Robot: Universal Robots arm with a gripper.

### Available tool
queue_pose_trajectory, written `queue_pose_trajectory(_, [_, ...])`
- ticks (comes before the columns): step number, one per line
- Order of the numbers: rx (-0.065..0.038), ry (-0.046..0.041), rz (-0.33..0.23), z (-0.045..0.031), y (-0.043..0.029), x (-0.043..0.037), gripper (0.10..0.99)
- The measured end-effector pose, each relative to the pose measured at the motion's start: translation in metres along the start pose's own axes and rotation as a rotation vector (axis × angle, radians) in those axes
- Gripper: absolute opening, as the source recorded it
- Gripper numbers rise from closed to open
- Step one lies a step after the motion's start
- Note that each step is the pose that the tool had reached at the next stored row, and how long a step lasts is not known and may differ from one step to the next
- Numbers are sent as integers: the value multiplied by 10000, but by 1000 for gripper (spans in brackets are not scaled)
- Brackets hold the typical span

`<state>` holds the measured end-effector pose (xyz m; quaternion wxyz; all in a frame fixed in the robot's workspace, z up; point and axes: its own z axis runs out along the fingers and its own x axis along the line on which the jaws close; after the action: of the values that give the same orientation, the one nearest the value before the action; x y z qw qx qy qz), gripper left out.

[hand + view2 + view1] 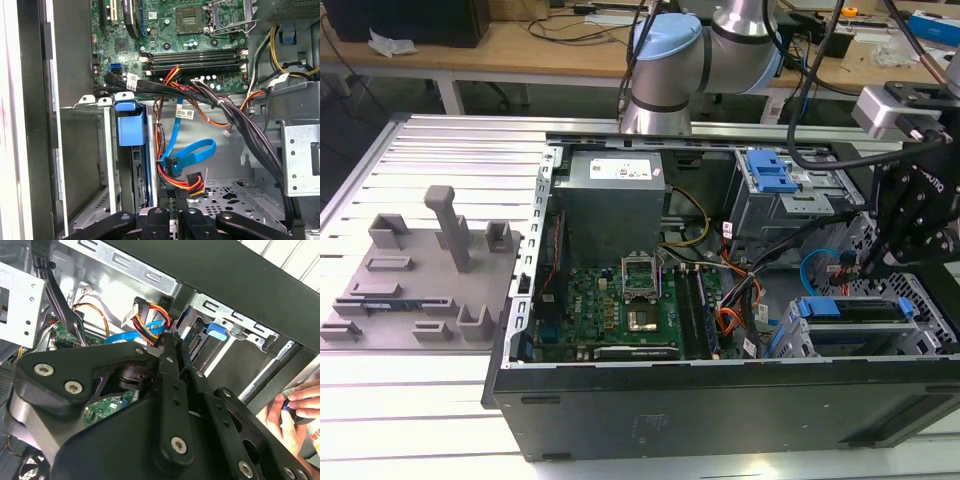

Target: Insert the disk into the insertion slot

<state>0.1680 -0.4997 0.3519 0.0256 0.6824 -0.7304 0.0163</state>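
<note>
Computer case (720, 400) lies open on the slatted table (440, 150), robot arm (720, 45) arching over from the far side. At the exterior view's near right the disk (850, 308) sits inside the insertion slot (790, 342), blue handle end showing. Gripper (172, 214) hangs just beside it; almost closed, holding a cable plug
</note>
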Motion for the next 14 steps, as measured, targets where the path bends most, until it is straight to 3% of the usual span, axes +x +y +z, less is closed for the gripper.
queue_pose_trajectory(14, [0, -1, 1, 10, -10, 155, 165])
